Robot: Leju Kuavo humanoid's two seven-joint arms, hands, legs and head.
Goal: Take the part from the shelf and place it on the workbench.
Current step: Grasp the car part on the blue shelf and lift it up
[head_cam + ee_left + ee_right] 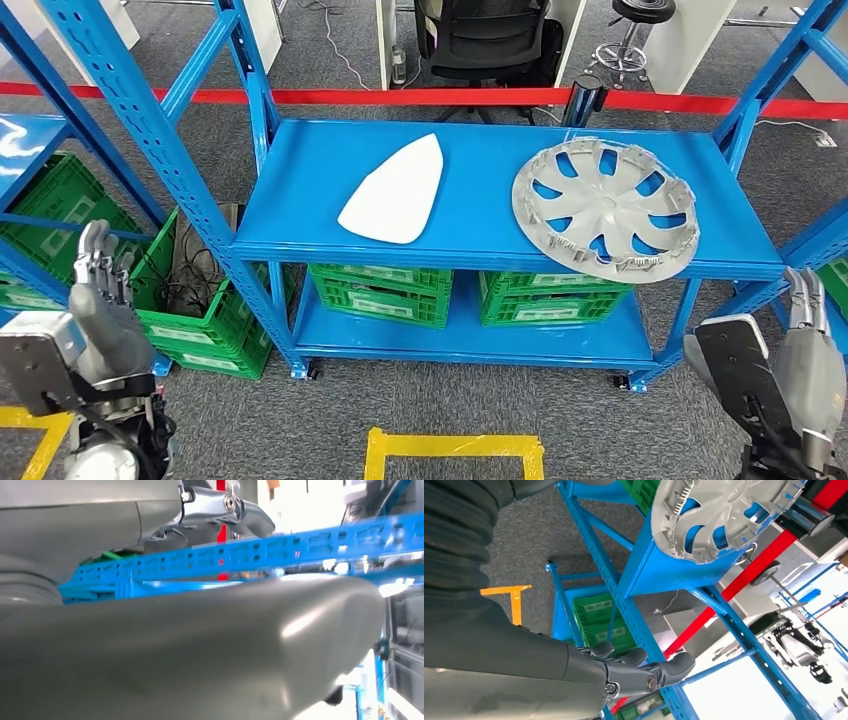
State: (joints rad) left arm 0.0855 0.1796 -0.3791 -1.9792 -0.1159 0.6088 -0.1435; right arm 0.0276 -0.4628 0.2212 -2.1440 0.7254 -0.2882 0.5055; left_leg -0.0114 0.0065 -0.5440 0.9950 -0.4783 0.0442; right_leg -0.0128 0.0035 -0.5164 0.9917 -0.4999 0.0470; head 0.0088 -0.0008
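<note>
A silver wheel cover (606,206) lies flat on the right side of the blue shelf's top board (490,150); its rim also appears in the right wrist view (719,515). A white teardrop-shaped panel (396,190) lies left of it on the same board. My left hand (98,268) is raised low at the left, in front of the shelf's left post, holding nothing, fingers straight. My right hand (808,305) is raised at the far right beside the shelf's right post, also holding nothing, with its fingers (644,667) extended in the right wrist view. Both hands are well short of the parts.
Green crates (380,290) sit on the lower shelf board, and more green crates (205,310) stand on the floor at the left. Yellow floor tape (455,450) marks a box in front of the shelf. A red barrier (420,96) and an office chair (485,40) lie behind.
</note>
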